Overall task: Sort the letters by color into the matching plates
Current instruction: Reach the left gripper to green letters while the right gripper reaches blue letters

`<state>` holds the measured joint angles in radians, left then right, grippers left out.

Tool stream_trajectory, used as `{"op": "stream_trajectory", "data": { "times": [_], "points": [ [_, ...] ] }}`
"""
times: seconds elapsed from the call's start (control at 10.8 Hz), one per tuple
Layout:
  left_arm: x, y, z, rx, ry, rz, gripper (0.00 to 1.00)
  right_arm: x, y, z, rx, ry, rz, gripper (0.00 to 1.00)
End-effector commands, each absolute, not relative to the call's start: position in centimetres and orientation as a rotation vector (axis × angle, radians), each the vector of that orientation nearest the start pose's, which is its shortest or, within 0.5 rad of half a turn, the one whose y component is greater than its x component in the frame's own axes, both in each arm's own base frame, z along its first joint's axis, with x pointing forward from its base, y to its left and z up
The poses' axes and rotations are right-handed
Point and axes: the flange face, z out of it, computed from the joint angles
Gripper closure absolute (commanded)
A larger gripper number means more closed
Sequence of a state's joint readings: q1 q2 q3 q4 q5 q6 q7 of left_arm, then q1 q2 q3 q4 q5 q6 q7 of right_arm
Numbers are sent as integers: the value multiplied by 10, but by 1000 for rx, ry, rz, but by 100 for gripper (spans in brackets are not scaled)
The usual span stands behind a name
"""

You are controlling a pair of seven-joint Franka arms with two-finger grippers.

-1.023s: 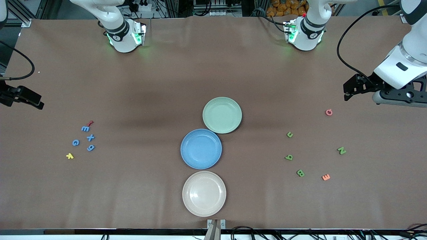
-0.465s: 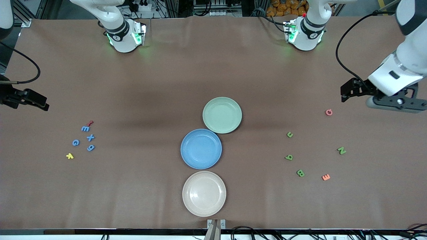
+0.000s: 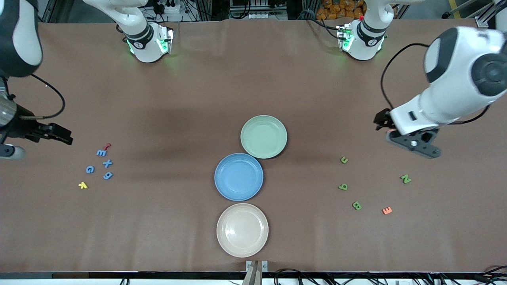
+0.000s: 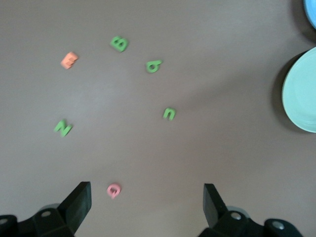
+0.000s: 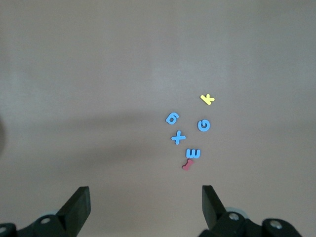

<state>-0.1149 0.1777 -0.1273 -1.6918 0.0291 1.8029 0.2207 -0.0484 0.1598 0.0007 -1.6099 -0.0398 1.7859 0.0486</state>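
Letters: our left gripper, fingers spread, hides the pink letter from the front. Right gripper hovers released, table edge close.

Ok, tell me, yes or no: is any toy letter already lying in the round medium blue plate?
No: in the front view the round medium blue plate is bare, and the small blue toy letters lie on the table toward the right arm's end.
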Motion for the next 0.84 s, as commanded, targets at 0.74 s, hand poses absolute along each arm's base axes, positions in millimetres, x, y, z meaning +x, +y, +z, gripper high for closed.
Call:
{"op": "stream_trajectory", "data": {
  "times": [0.74],
  "points": [
    [587,-207,248,-2771,1341,65,0,609,-73,302,-3066,296,16,0]
  ]
}}
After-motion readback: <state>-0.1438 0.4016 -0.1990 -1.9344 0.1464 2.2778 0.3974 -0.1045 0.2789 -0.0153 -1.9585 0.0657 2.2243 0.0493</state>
